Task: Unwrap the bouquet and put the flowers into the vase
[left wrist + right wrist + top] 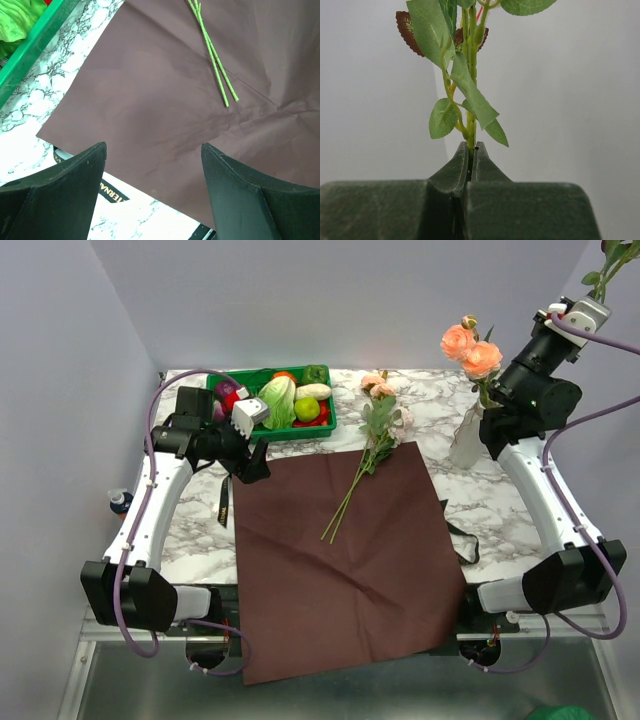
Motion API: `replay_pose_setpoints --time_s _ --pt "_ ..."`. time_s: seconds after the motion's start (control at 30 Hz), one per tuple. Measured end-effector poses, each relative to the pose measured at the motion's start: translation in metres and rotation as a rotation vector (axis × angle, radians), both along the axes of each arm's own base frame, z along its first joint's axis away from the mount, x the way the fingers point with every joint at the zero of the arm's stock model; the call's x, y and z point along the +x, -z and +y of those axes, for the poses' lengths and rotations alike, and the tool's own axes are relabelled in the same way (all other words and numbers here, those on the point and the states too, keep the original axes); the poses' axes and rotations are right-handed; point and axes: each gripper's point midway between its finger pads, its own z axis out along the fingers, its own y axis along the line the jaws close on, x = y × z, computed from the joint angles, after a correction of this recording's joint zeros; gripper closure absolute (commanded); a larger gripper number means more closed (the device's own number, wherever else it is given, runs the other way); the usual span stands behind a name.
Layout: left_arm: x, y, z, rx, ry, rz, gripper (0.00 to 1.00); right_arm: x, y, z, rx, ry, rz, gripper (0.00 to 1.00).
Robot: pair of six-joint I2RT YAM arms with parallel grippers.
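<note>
The right claw (472, 149) is clamped on a leafy stem (470, 107), held high; the vase (467, 440), carrying two peach blooms (470, 350), stands below it to the left. The left claw (152, 150) stands wide over the dark red paper (165, 100), with the loose flowers (378, 420) lying ahead to its right.

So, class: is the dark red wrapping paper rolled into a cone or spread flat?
Spread flat. The wrapping paper lies open and creased on the marble table, two flower stems resting across it.

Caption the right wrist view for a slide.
Leafy green flower stem pinched in the shut right gripper, pale wall behind.
</note>
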Motion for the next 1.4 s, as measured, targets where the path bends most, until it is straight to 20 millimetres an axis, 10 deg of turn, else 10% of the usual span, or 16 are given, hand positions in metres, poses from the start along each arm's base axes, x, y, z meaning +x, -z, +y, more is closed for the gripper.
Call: replay_pose_setpoints --time_s 0.4,0.6,0.93,1.17,1.4 --pt "0.006 -0.002 -0.001 0.001 0.002 -0.004 0.14 0.034 0.026 -0.001 0.009 -0.003 0.042 0.99" --pt "0.008 -0.004 -0.001 0.003 0.005 -0.009 0.14 0.045 0.048 -0.003 0.062 -0.008 0.093 0.36" --pt "0.008 -0.006 -0.001 0.002 0.006 -0.016 0.14 0.044 0.090 0.009 0.285 -0.194 0.347 0.26" --pt "0.001 -0.021 0.000 -0.006 0.004 -0.067 0.14 0.027 0.097 0.048 0.370 -0.383 0.454 0.30" --pt "-0.006 -0.032 0.000 -0.016 -0.002 -0.100 0.14 0.013 0.158 0.140 0.358 -0.637 0.688 0.30"
